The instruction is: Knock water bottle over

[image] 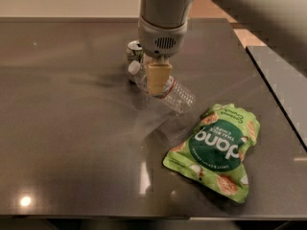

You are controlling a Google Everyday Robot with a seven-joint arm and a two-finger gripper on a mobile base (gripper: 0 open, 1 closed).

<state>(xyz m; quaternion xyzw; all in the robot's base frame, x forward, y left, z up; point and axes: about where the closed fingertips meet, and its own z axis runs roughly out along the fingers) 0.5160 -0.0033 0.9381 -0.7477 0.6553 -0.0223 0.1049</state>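
Water bottle (180, 96): just off the bench's middle toward 1 o'clock, tipped far from upright. Its white cap points to 10 o'clock and its base to 4 o'clock. Whether it lies fully flat cannot be told.
Gripper (158, 84): reaches in from 12 o'clock, its cream tip across the bottle's upper half by the label band. Contact looks likely but is not certain.
Grip: whether the gripper is spread or closed cannot be told.
Can (135, 49): upright, just beside the bottle's cap at its 11 o'clock.
Snack bag (216, 150): flat at the bottle's 4 o'clock, near its base but apart.
Bench (67, 128): dark and glossy, carrying the can and the snack bag; whether the bottle rests on it too cannot be told.
Step in hand: judged to be lowering the bottle, tipped over, toward the bench.
Doing it well: if the bottle is in the grip, keep hold until it rests gently on the bench, then let go. Don't press down, since a round ribbed bottle may squirt out or roll. Then lift straight up.
Watch for: clipping the can at 11 o'clock, or rolling the bottle into the bag.
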